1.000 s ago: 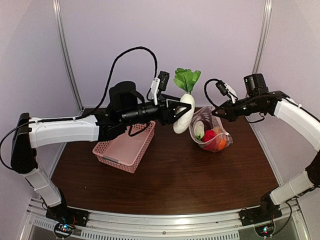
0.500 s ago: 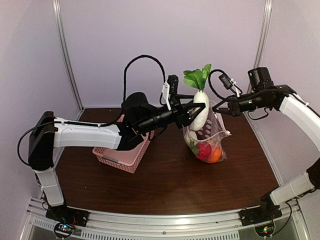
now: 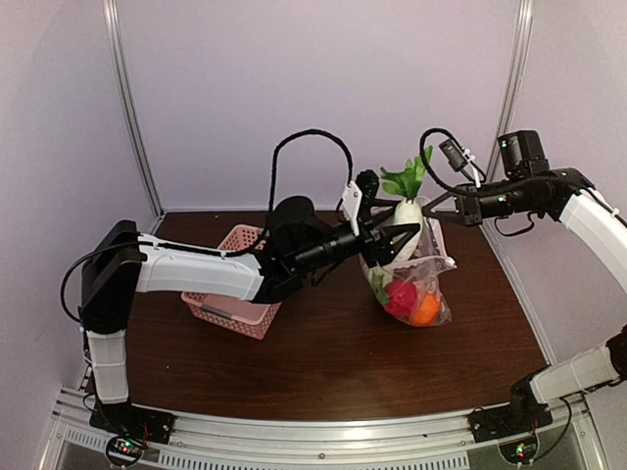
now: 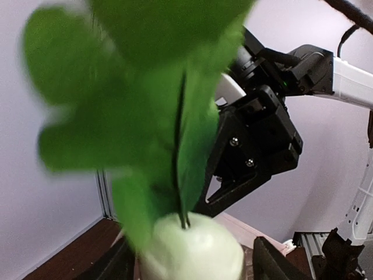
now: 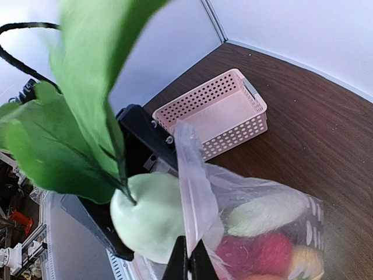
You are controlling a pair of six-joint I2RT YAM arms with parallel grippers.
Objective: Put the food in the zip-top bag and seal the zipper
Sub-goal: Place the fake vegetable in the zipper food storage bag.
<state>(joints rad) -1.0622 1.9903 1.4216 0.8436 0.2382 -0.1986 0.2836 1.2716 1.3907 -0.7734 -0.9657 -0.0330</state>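
The zip-top bag (image 3: 440, 264) hangs upright with its bottom on the bench (image 3: 323, 362). It is thin, limp film, probably slippery and easily torn. The best hold is at the mouth edge by the zipper (image 5: 190, 170), where the band looks stiffer. The right pincer (image 5: 186, 262) is closed on that edge and holds the mouth up.

In the mouth stands a white radish (image 3: 408, 225), leaves up. It looks light and smooth, with floppy leaves, so the rounded white body is the place to grip it. The left pincer (image 3: 402, 243) flanks that body; I cannot tell whether it is clamped or letting go.

Counted: two radishes, one at the mouth and one (image 5: 265, 213) inside. One red piece (image 3: 400, 294) and one orange (image 3: 426, 308) are also in the bag; any other food is hidden. One pink basket (image 3: 230, 311) sits well to the left of the bag.
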